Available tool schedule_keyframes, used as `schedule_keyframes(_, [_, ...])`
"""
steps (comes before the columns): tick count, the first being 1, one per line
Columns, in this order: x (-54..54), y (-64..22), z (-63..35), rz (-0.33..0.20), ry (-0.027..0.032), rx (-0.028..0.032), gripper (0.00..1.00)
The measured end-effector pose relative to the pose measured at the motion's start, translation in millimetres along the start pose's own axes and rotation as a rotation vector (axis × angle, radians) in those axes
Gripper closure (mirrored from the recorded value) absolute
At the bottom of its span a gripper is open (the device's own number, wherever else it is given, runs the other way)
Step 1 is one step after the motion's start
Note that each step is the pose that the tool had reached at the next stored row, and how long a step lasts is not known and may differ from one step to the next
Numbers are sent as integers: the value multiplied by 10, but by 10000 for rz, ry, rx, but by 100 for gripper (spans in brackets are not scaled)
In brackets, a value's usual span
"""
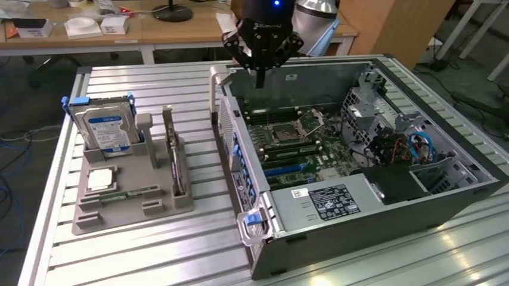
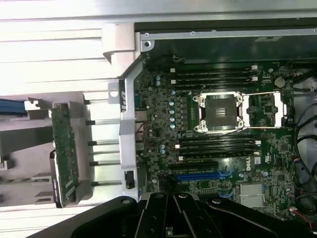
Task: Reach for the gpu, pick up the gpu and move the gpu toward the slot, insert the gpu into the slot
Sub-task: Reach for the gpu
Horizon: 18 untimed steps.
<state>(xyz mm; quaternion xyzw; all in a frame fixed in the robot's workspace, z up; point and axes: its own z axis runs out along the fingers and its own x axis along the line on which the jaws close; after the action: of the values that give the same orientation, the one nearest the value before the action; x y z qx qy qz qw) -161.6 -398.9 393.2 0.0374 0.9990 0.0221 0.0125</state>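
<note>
The gpu (image 1: 176, 156) is a thin dark card standing on edge in a grey holder (image 1: 127, 208) on the exterior view's left, with nothing touching it. In the wrist view the gpu (image 2: 65, 153) shows edge-on, greenish, in the same holder. My black gripper (image 1: 258, 80) hangs shut and empty over the far left corner of the open computer case (image 1: 318, 220), well apart from the card. Its linkages and gripper (image 2: 171, 215) sit at the frame's edge in the wrist view. The blue slot (image 2: 198, 176) lies on the motherboard near the CPU socket (image 2: 220, 113); the slot (image 1: 286, 170) is also seen from outside.
A silver hard drive (image 1: 107, 128) with a blue label stands in the holder beside the card. A square chip (image 1: 102, 179) and a narrow memory stick (image 1: 127, 195) lie in it too. Cables and a drive cage (image 1: 397, 140) crowd the case's right. Desks stand behind.
</note>
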Motion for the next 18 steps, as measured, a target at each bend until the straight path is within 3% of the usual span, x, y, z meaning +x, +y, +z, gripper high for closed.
schedule_keyframes(18, [602, -45, -16, 0, 0, 0, 90])
